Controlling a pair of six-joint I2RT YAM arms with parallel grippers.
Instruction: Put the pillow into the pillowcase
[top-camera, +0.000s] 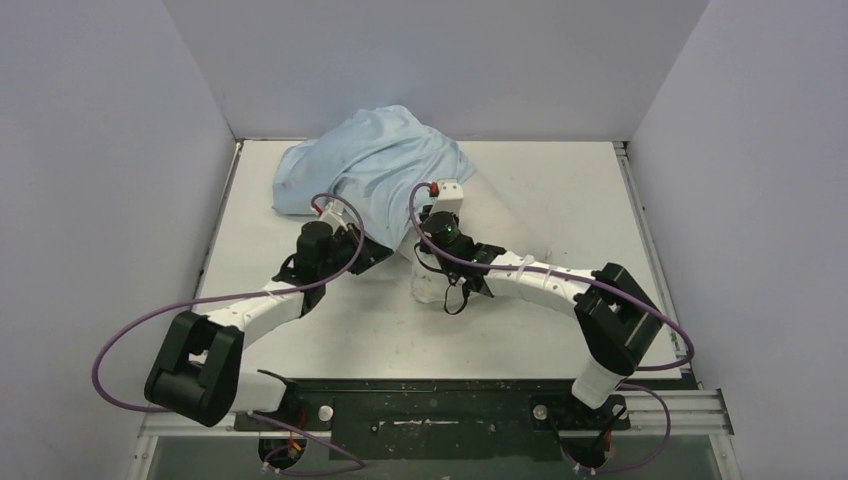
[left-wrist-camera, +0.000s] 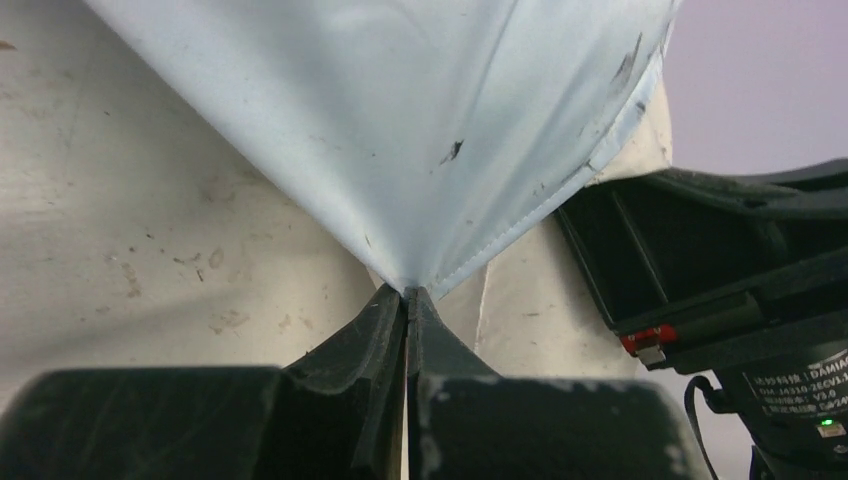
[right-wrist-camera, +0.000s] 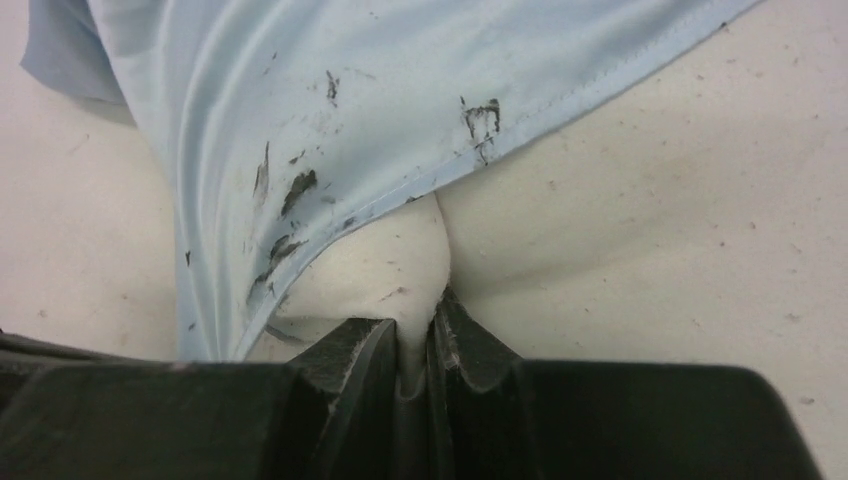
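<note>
**Pillowcase** (top-camera: 372, 165): thin light-blue cloth, soft and creased, heaped at the far middle of the tabletop (top-camera: 560, 210) and draped over a bulky form. The wrist views alone show its stitched hem and black smudges.

**Pillow** (right-wrist-camera: 620, 200): plump, off-white, finely speckled fabric. It lies mostly outside the blue cloth. From above a large pale part (top-camera: 425, 287) shows near the right arm.

**Left pincer** (left-wrist-camera: 405, 300): black ribbed fingers clenched on a gathered point of the pillowcase (left-wrist-camera: 400, 130), with the cloth fanning taut away from the tips.

**Right pincer** (right-wrist-camera: 420, 335): nearly closed, grasping a pinched fold of the pillow just below the blue hem (right-wrist-camera: 600, 75).

**Tabletop**: white, flat and scuffed. The top view alone shows both arms reaching in to meet at the heap.
</note>
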